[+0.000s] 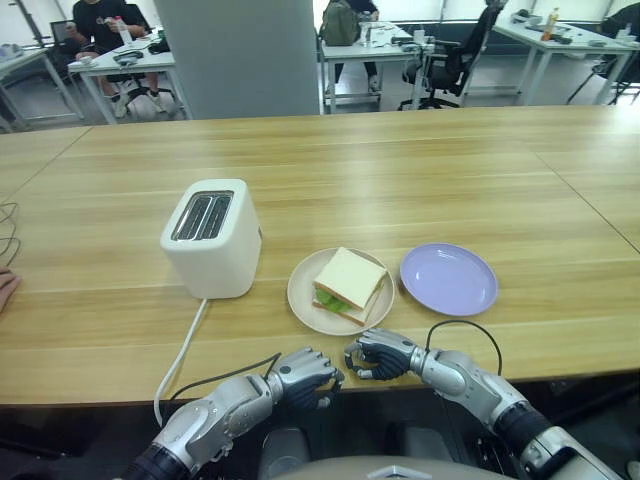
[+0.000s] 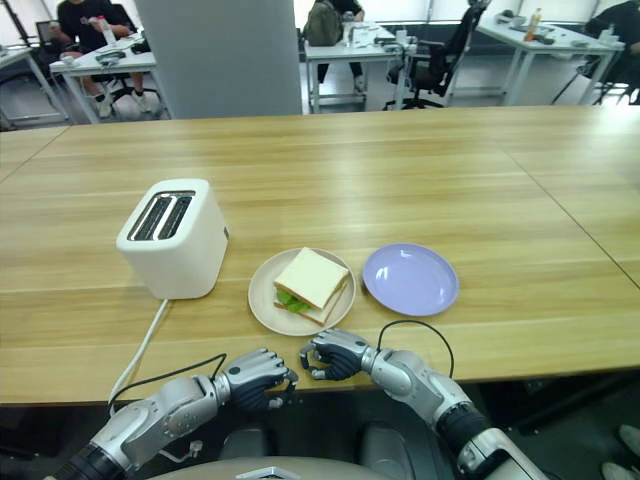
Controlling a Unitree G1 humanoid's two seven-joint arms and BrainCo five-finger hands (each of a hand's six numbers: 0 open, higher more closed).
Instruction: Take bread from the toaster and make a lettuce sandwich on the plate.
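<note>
A white toaster (image 1: 211,238) stands on the wooden table, its two top slots dark. To its right a beige plate (image 1: 303,298) carries a sandwich (image 1: 351,281): white bread slices with green lettuce (image 1: 330,298) peeking out at the front. My left hand (image 1: 302,378) and right hand (image 1: 382,355) sit close together at the table's near edge, just in front of the plate. Both have curled fingers and hold nothing.
A lilac plate (image 1: 449,278) lies bare to the right of the beige one. The toaster's white cord (image 1: 180,355) runs down to the near edge. A black cable (image 1: 465,328) loops by my right wrist. Desks and chairs stand in the room behind.
</note>
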